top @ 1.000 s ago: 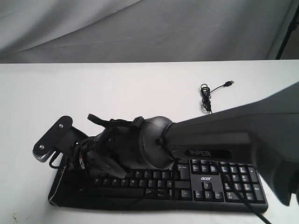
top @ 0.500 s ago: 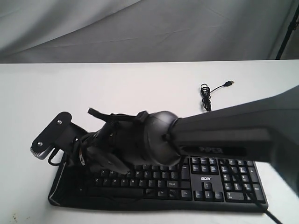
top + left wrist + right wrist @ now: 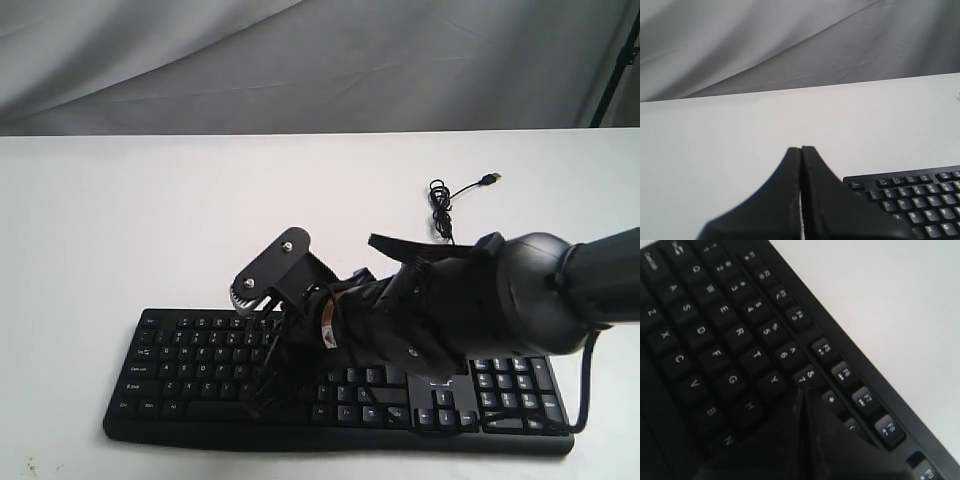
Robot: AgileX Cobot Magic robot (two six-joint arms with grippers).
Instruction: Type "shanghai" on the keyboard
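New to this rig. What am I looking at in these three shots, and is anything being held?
This is a two-arm robot at a white table. The wide shot comes from a camera off the arms. The other two come from a camera on each wrist, looking along that arm's gripper. On the table lie a black keyboard and its coiled USB cable. The right gripper is shut and points at the keys near 7 and Y. The left gripper, also shut, is held nearly level, high above the table and out of the wide shot. Neither holds anything.

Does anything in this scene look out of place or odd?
Yes. The cable lies coiled on the table behind the keyboard, and its USB plug is plugged into nothing, so typing would likely register nowhere.
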